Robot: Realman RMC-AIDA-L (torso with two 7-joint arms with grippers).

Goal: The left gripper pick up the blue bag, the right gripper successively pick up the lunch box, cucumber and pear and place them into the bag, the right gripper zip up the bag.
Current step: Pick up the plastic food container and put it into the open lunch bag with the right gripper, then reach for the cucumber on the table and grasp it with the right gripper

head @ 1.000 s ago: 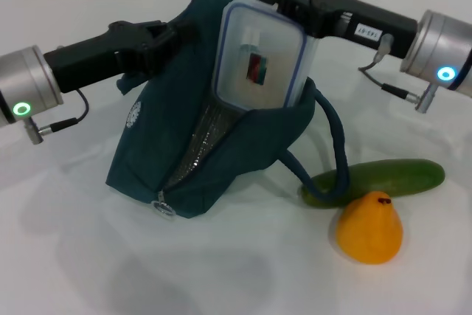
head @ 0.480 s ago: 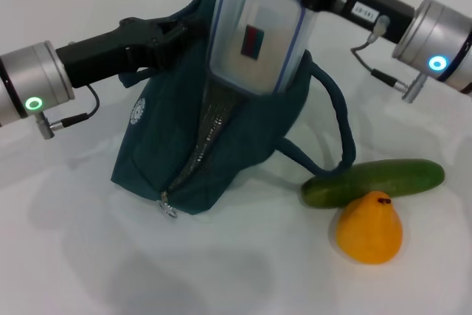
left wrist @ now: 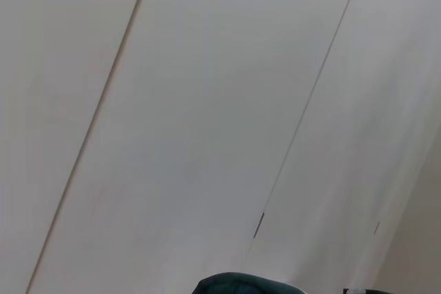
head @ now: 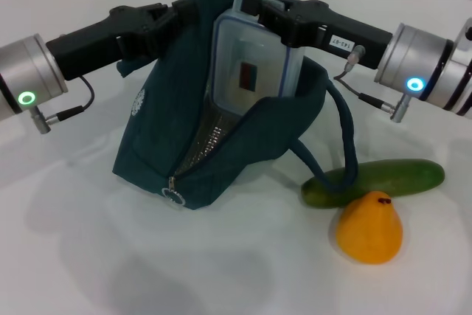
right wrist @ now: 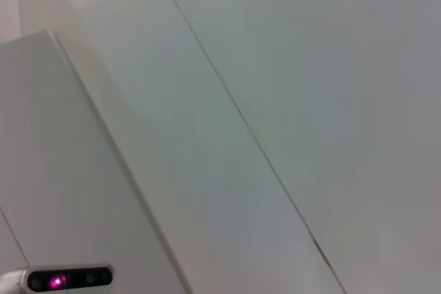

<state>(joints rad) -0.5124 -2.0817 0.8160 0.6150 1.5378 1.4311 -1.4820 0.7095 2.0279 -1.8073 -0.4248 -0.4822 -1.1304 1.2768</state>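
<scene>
Loading lunch box (head: 251, 64) into blue bag (head: 221, 153): right gripper (head: 254, 7) clamped on box top, box half inside. Left gripper (head: 164, 18) pinching bag rim, mouth held up. Next: push deeper, release. Cucumber (head: 383, 179), pear (head: 369, 228) waiting on table (head: 74, 256).

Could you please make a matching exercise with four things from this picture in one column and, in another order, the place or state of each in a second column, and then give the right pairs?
Column one:
1. lunch box
2. cucumber
3. pear
4. blue bag

Column two:
A. lies on the table under a loop handle of the bag
B. is held up at its top by the left gripper, zipper open
C. stands in the bag's opening, the right gripper at its top
D. sits on the table beside the cucumber, nearer the camera

Pairs: 1-C, 2-A, 3-D, 4-B
</scene>
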